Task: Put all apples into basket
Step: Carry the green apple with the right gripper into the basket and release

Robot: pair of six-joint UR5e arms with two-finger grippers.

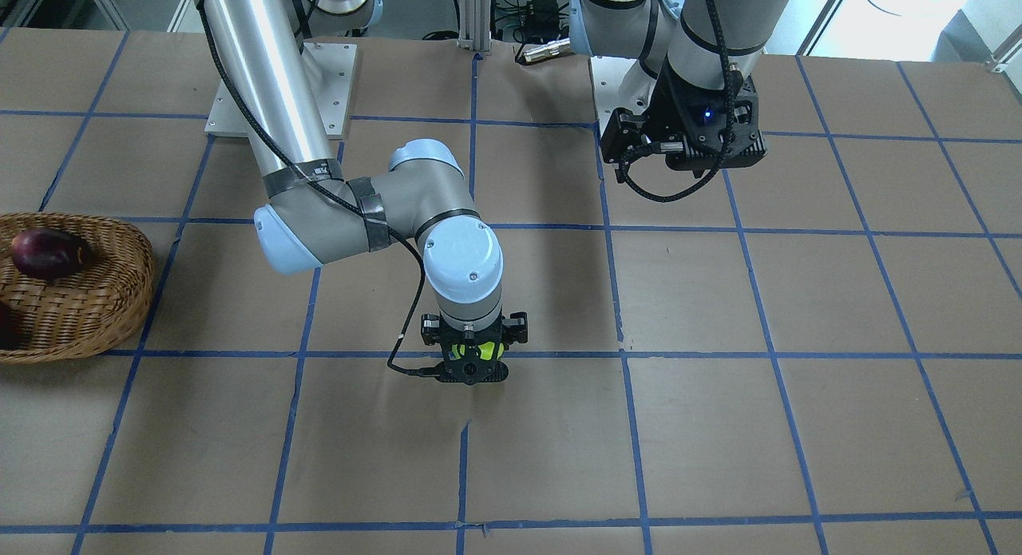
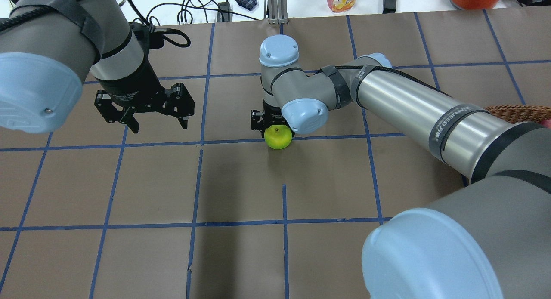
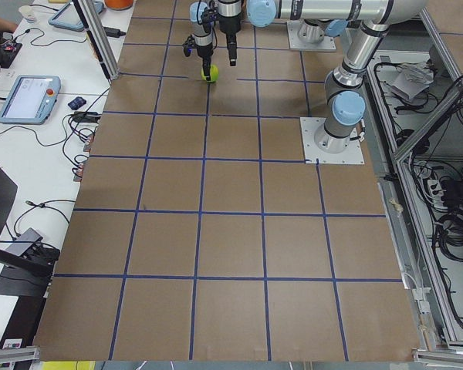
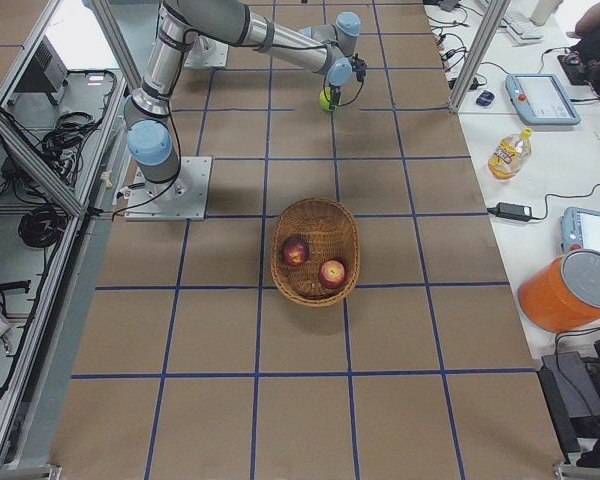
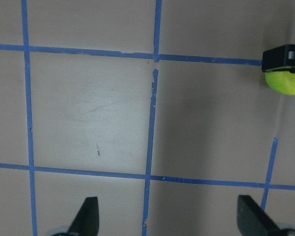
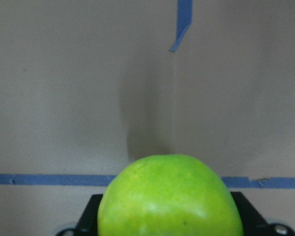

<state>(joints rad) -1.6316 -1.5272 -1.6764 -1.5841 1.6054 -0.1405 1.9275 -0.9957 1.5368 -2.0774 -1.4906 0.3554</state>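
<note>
The right gripper (image 1: 473, 355) pinches the bright lime-green round apple (image 2: 278, 137); the left gripper (image 2: 160, 127) hangs spread wide. A dark maroon apple (image 1: 48, 251) and a red apple (image 4: 331, 272) lie in the oval tan wicker basket (image 1: 96, 315).

Brown table (image 1: 798, 299), blue tape grid (image 1: 718, 354)

- Tabletop (image 1: 798, 299): matte brown, crossed by a grid of blue tape lines.
- Green apple (image 2: 278, 137), centre of the overhead view: bright lime with a paler sheen.
- Basket (image 1: 88, 315), left edge of the front view: tan-brown woven wicker.
- Maroon apple (image 1: 48, 253) in it: dark purple-red.
- Red apple (image 4: 331, 273), middle of the right-side view: red with a yellowish blush.
- Right tool (image 1: 474, 354) and left tool (image 2: 158, 127): black.
- Right arm (image 1: 267, 84) and left arm (image 2: 51, 41): silver tubes, grey joints, pale blue caps.
- Bucket (image 4: 565, 300), lower right of the right-side view: orange, grey lid.
</note>
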